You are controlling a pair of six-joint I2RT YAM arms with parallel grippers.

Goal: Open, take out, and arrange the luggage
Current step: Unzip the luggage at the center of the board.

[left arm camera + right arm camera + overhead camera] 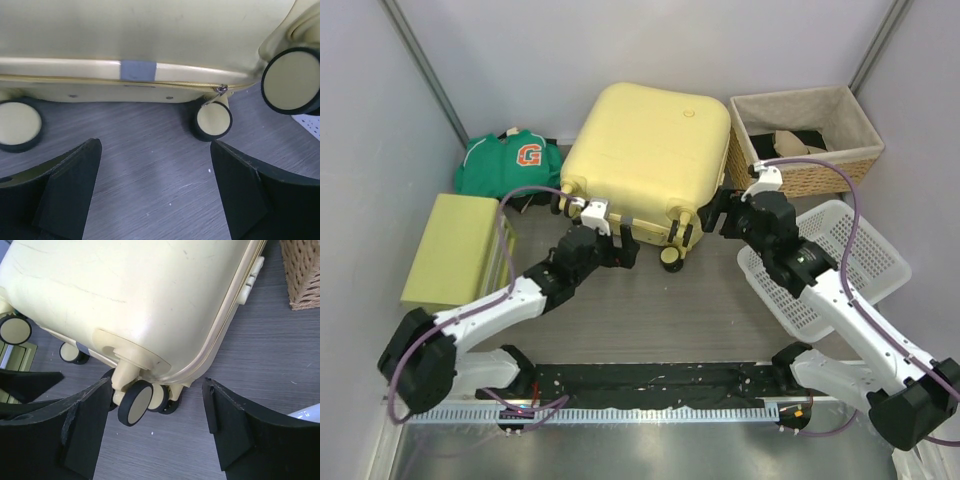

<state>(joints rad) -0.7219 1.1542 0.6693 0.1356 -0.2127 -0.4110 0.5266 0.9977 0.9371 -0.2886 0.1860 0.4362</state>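
Note:
The pale yellow luggage (645, 155) lies flat and closed at the back middle of the table, its black wheels (672, 257) toward me. My left gripper (623, 247) is open and empty just in front of the wheel edge. In the left wrist view the luggage shell (150, 30) fills the top, with the zipper pull (220, 90) beside a wheel (213, 121). My right gripper (718, 215) is open and empty at the luggage's near right corner. The right wrist view shows that corner (140, 300) and a wheel (136, 403) between the open fingers (235, 425).
A wicker basket (807, 140) stands at the back right, and a white plastic basket (825, 265) lies under the right arm. A yellow-green box (455, 250) sits at the left. A green bag (510, 160) lies behind the box.

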